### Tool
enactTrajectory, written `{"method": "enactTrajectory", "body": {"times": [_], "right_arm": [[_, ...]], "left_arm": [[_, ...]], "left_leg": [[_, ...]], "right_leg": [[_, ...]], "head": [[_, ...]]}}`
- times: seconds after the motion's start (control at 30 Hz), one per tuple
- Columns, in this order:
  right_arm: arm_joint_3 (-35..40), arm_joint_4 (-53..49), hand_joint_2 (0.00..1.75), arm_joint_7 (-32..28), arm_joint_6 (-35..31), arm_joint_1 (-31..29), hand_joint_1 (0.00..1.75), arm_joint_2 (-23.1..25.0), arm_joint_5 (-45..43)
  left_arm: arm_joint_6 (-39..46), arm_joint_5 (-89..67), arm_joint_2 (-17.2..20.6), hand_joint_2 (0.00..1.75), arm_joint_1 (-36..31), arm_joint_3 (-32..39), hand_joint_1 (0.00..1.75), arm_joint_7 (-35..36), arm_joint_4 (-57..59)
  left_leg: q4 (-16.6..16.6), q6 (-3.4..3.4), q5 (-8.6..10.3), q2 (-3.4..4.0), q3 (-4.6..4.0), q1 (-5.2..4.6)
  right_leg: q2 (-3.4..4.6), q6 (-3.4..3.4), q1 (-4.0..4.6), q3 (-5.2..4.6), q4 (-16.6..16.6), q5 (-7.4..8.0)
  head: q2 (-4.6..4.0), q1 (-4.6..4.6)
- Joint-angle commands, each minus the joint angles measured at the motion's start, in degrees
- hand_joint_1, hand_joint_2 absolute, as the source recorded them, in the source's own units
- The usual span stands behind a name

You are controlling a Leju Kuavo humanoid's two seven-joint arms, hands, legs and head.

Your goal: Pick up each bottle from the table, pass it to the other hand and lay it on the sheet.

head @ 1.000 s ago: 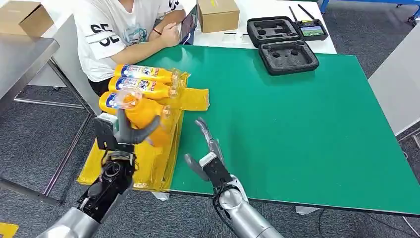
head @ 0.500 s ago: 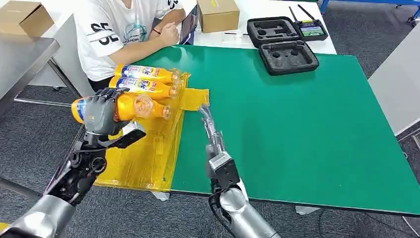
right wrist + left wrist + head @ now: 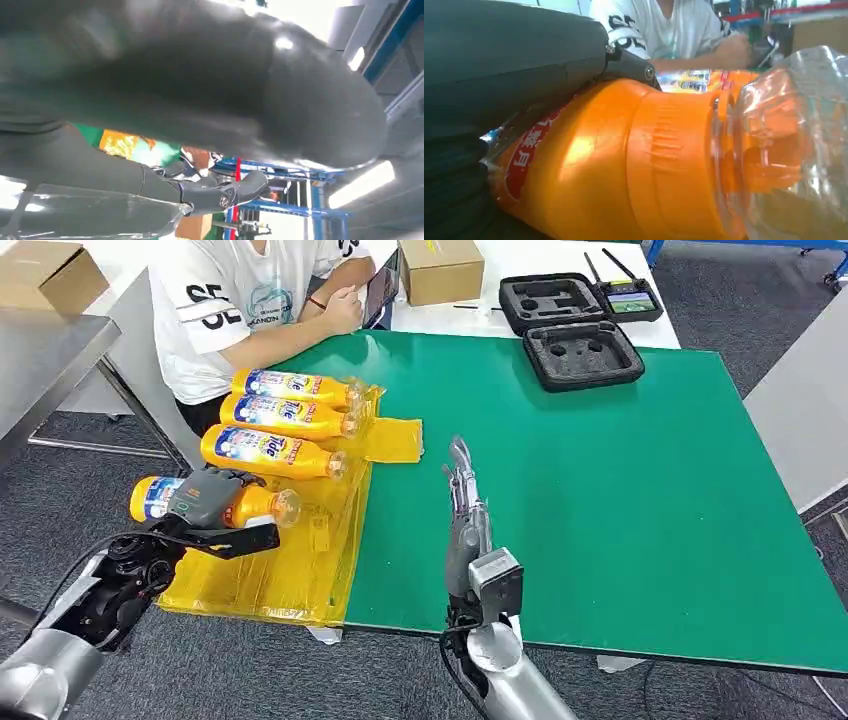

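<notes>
Head view: the left hand (image 3: pixel 207 496) grips an orange bottle (image 3: pixel 255 505), lying sideways over the yellow sheet (image 3: pixel 300 560), now lower than a second ago. Three bottles (image 3: pixel 275 420) lie beyond on the yellow sheet. The right hand (image 3: pixel 463 502) is open-fingered, empty. Left wrist view: clear cap (image 3: pixel 794 145), ribbed orange neck.

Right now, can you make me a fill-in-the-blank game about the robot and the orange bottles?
1. The robot's ____ hand holds an orange bottle.
2. ____ other orange bottles lie on the yellow sheet.
3. The right hand hovers over the ____ table, holding nothing.
4. The black foam case on the table is ____.

Missing words: left; three; green; open
</notes>
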Motion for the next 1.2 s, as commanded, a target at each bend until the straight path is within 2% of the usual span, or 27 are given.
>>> {"method": "enactTrajectory", "body": {"times": [0.03, 0.13, 0.17, 0.2, 0.3, 0.5, 0.57, 0.87, 1.2], "right_arm": [[0.3, -0.82, 0.0, -0.05, -1.0, -1.62, 0.0, -1.64, 0.34], [0.2, -0.49, 0.0, -0.05, -0.82, -1.51, 0.0, -1.47, 0.18], [0.22, -0.33, 0.0, -0.05, -0.58, -1.55, 0.0, -1.44, 0.16], [0.24, -0.26, 0.0, -0.05, -0.48, -1.59, 0.0, -1.38, 0.18], [0.64, 0.73, 0.0, -0.05, 0.62, -2.18, 0.0, -0.89, 0.69], [1.11, 2.67, 0.0, -0.05, 2.06, -3.13, 0.0, 0.23, 1.33], [1.27, 3.58, 0.0, -0.05, 2.75, -3.4, 0.0, 0.37, 1.23], [0.84, 6.51, 0.0, -0.05, 4.02, -4.49, 0.0, 0.89, 0.32], [0.76, 7.34, 0.0, -0.05, 4.19, -4.44, 0.0, 1.11, 0.72]], "left_arm": [[-7.95, -0.2, -0.65, 1.75, -6.98, -6.83, 1.75, -1.27, 9.52], [-9.26, 1.29, -0.78, 1.75, -7.31, -6.36, 1.75, -2.4, 9.46], [-9.45, 1.43, -0.69, 1.75, -7.27, -6.4, 1.75, -2.47, 9.28], [-9.58, 1.52, -0.64, 1.75, -7.24, -6.41, 1.75, -2.5, 9.17], [-10.46, 1.82, -0.1, 1.75, -7.65, -7.43, 1.75, -2.61, 8.38], [-10.77, 0.57, -2.34, 1.75, -10.09, -9.93, 1.75, -1.99, 10.62], [-10.35, -0.39, -2.91, 1.75, -10.57, -11.1, 1.75, -1.36, 11.36], [-9.42, -4.57, -6.73, 1.75, -11.8, -16.62, 1.75, 0.31, 15.44], [-8.4, -4.42, -9.59, 1.75, -12.9, -18.5, 1.75, -0.26, 21.13]], "left_leg": [[0.02, 0.05, -0.07, -0.13, 0.2, 0.04], [-0.02, 0.04, -0.03, -0.08, 0.14, 0.01], [0.06, 0.09, -0.23, -0.11, 0.49, 0.06], [0.0, 0.04, -0.06, -0.09, 0.18, 0.03], [0.0, 0.05, -0.08, -0.06, 0.22, 0.02], [-0.01, 0.03, 0.01, -0.12, 0.07, 0.02], [0.05, 0.07, -0.12, -0.14, 0.36, 0.05], [-0.02, 0.07, -0.09, -0.16, 0.32, 0.01], [0.01, 0.06, -0.07, -0.11, 0.25, 0.01]], "right_leg": [[-0.18, -0.09, 0.07, 0.27, 0.0, -0.1], [-0.11, -0.05, 0.04, 0.17, -0.02, -0.04], [-0.18, -0.15, 0.11, 0.56, 0.02, -0.24], [-0.13, -0.06, 0.06, 0.23, -0.02, -0.08], [-0.1, -0.06, 0.05, 0.25, -0.02, -0.09], [-0.14, -0.03, 0.03, 0.11, -0.01, -0.03], [-0.2, -0.11, 0.1, 0.44, 0.0, -0.16], [-0.19, -0.07, 0.05, 0.42, -0.05, -0.13], [-0.14, -0.06, 0.05, 0.32, -0.02, -0.09]], "head": [[0.0, -0.02], [0.0, -0.02], [0.0, 0.0], [0.0, -0.02], [-0.02, 0.0], [0.0, -0.02], [0.0, 0.0], [0.0, -0.02], [0.0, -0.02]]}}
